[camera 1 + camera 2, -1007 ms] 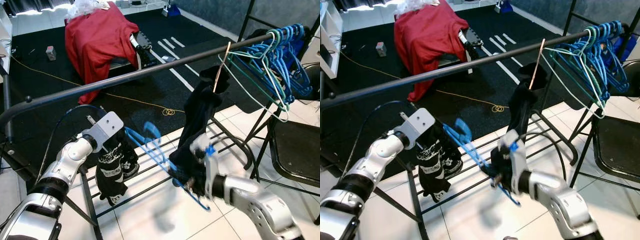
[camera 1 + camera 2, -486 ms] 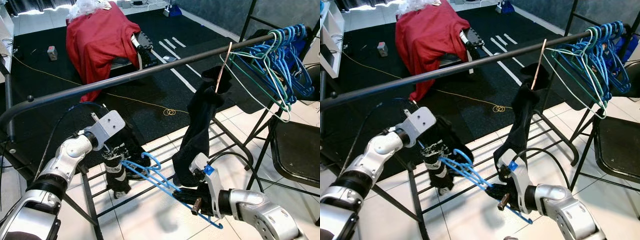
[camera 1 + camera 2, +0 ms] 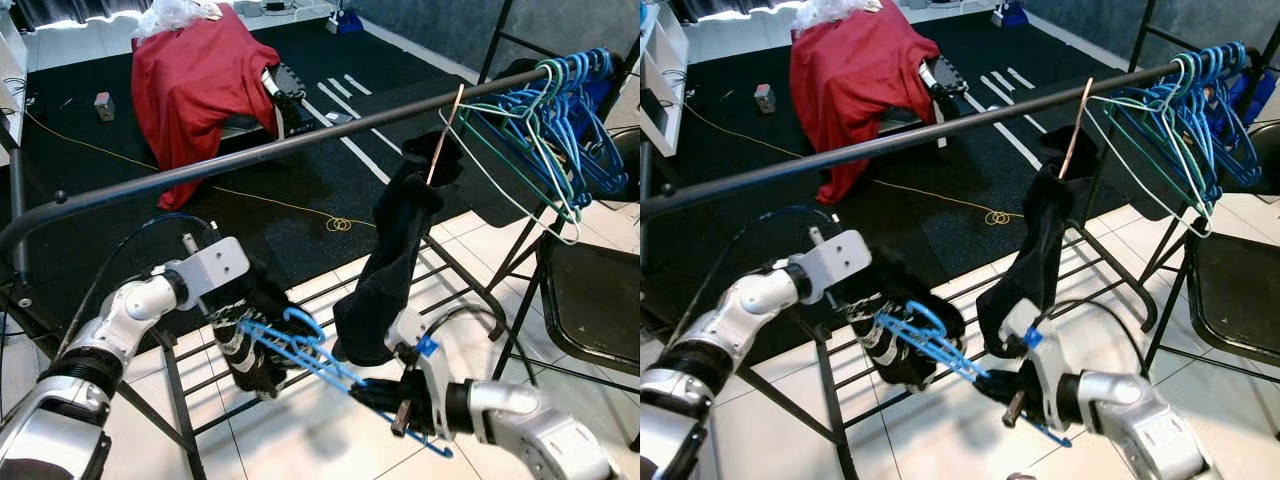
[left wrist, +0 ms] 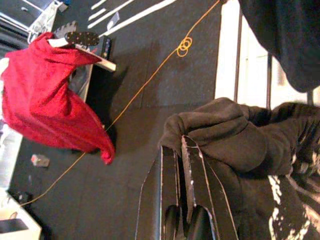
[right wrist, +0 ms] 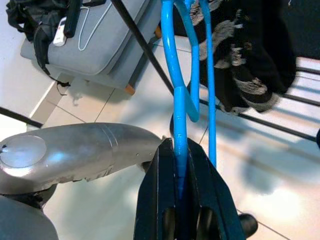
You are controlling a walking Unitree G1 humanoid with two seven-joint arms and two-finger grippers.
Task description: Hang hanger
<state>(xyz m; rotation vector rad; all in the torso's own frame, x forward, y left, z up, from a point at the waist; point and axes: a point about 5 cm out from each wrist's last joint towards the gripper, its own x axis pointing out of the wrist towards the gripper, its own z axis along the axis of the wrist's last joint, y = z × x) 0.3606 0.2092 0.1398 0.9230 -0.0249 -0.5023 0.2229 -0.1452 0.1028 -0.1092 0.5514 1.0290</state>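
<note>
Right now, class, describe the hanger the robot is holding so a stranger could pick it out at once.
Start at the long black rail crossing the scene. Below it, above the white tiles, the right gripper is shut on a blue hanger, with the left gripper clamping a black garment at its other end. Unlike the blue hangers bunched on the rail, it hangs on nothing.

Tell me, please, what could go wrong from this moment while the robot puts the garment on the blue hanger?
The right gripper pinches the blue hanger on one thin bar only, so it may twist or slip under load. The left gripper grips just a fold of the black garment, which could pull free. The hanger's hook sits near the black garment and might snag.
</note>
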